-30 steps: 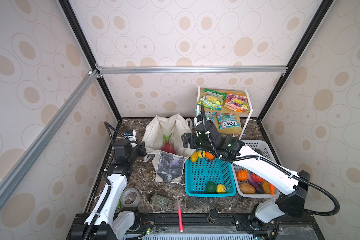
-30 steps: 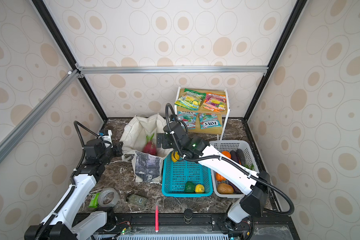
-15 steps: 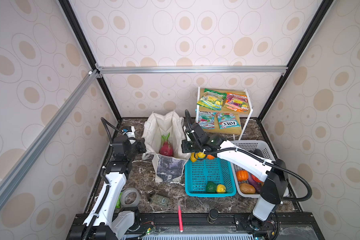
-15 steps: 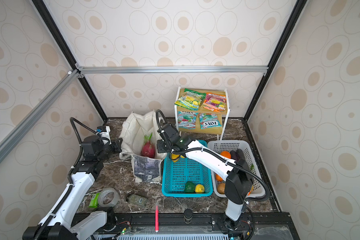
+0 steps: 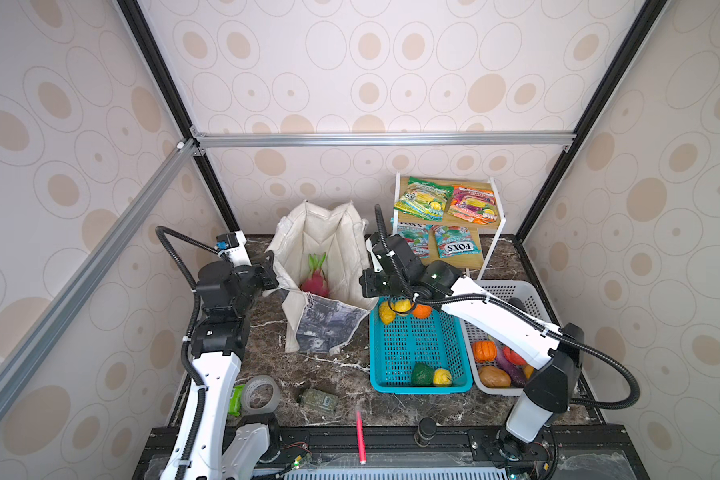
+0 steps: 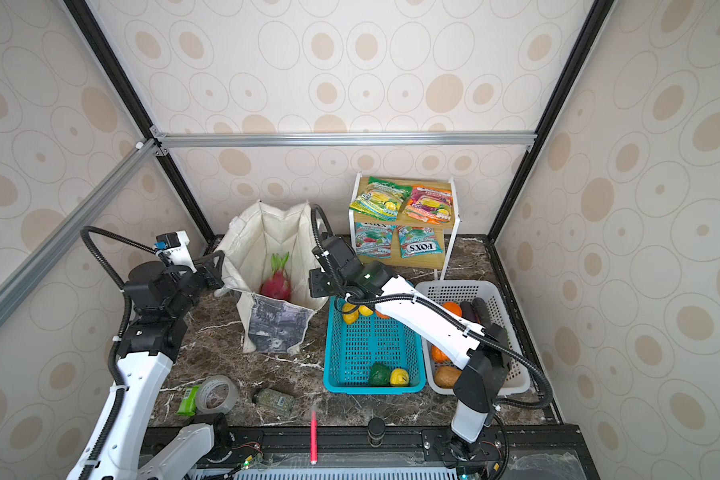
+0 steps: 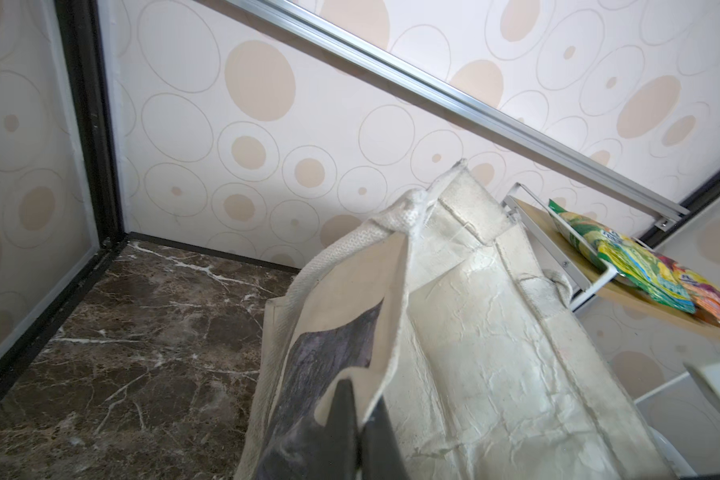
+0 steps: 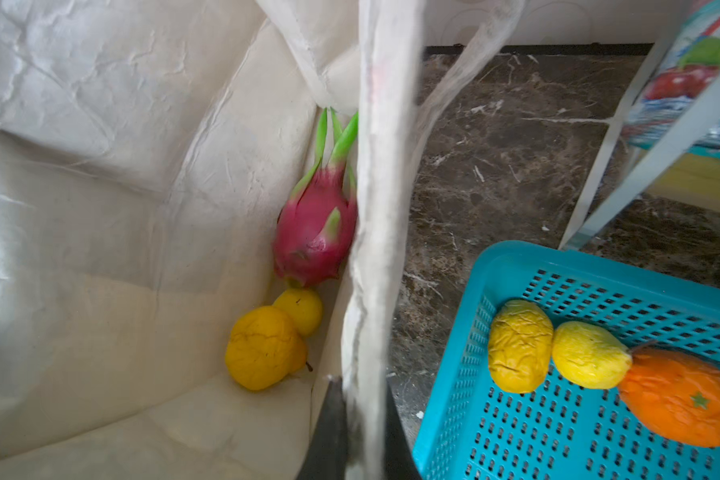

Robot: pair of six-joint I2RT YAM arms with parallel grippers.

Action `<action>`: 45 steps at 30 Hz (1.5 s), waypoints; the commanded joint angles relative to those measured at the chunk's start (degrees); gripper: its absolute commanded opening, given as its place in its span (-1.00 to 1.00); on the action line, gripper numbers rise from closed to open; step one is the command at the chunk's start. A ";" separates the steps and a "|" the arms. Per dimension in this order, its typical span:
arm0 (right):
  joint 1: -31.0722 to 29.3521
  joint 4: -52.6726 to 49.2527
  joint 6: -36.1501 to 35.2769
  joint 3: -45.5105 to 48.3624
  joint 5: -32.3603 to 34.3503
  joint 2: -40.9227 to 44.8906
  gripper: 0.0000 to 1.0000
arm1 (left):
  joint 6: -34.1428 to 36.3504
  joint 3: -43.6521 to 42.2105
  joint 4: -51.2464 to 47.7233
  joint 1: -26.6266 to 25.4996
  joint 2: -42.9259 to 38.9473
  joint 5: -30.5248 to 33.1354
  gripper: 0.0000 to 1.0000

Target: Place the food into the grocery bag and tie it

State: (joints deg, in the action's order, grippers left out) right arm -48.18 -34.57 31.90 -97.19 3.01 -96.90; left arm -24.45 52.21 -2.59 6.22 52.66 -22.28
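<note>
A: At the back centre of the counter (image 5: 267, 340), the grocery bag (image 5: 329, 245) is stood upright, mouth spread wide.

B: Gripped where?

A: By both rims. Left gripper (image 7: 362, 395): the jaws are pressed together on the left rim, with cloth pinched between them. Right gripper (image 8: 360, 390): the jaws are clamped on the right rim, and fabric is seen running down between them.

B: Contents?

A: A pink dragon fruit (image 8: 314, 232) is seen inside, green tips up, close to the wall pinched by the right gripper. Two yellow fruits (image 8: 262, 347) are found on the bag floor just beside it, touching each other.

B: Food outside?

A: The teal basket (image 5: 420, 388) is set just right of the bag. Two wrinkled yellow fruits (image 8: 518, 347) and an orange (image 8: 682, 399) are bunched at its far end. A green piece (image 5: 421, 374) and a small yellow piece (image 5: 442, 377) are at the near end. In the white basket (image 5: 535, 307), further right, a pumpkin (image 5: 484, 351) and other produce are partly hidden by the right arm. Snack packets (image 5: 422, 198) are laid on the shelf (image 5: 454, 261) behind the baskets, two per tier.
</note>
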 commanded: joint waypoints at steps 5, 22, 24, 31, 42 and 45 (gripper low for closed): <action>1.14 -1.58 -1.45 0.74 1.63 -2.49 -1.00 | 0.72 -4.31 3.37 0.47 2.46 2.10 -1.00; -1.76 -17.06 -9.97 -15.91 22.01 0.74 0.99 | 4.51 -11.64 2.59 0.46 2.78 4.26 -1.00; -1.18 -14.99 -11.74 -16.73 23.75 3.73 0.99 | 4.53 -11.83 2.33 0.47 1.96 5.19 -1.00; 10.62 -3.79 -10.39 -11.51 12.07 12.83 0.99 | 5.09 -12.13 2.59 0.53 1.02 6.12 -1.00; 23.87 -7.79 -3.34 -18.83 -1.59 5.66 0.47 | 4.58 -12.42 2.95 0.52 1.50 5.48 -1.00; 24.21 -5.96 -2.07 -18.97 -2.42 4.09 0.36 | 4.67 -12.34 2.74 0.52 1.57 5.69 -1.00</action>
State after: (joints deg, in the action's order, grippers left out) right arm -24.21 -41.10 28.16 -113.82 3.22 -92.71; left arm -20.99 39.20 -1.26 6.39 54.33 -17.23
